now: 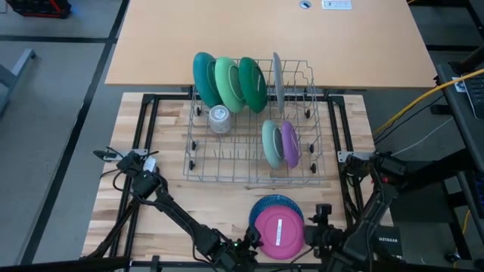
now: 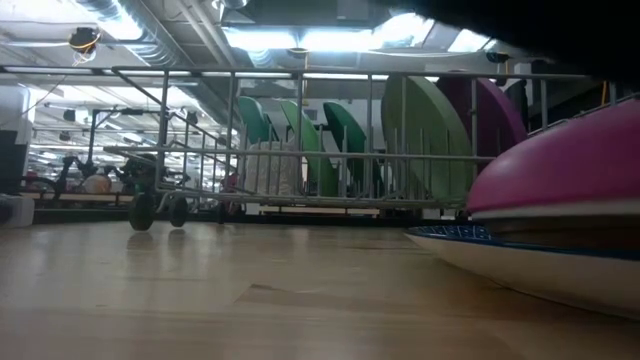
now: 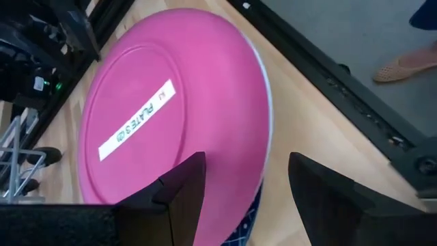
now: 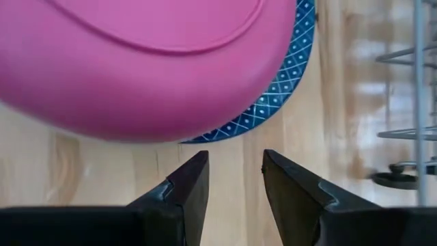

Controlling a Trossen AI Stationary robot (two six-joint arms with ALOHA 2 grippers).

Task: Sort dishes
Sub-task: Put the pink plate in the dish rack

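Wood table [image 1: 227, 204] w/ wire rack [image 1: 253, 125] mid-back, holding green, grey and purple dishes on edge. Pink plate [image 1: 278, 230] lies upside down on blue plate [image 1: 266, 204] at front edge, between both arms. Left gripper [image 3: 242, 198] open, jaws straddling pink rim, so nearer for a grab. Right gripper [image 4: 235, 179] open, empty, just beside the stack, clear of it.

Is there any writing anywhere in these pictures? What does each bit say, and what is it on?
"PLATES", then a small mark I cannot read: on the white sticker across the upturned pink plate, seen from the left wrist.
"NETGEAR": on the dark box beside the right arm, seen from above.
White label at the far edge of the tan tabletop: too small to read.
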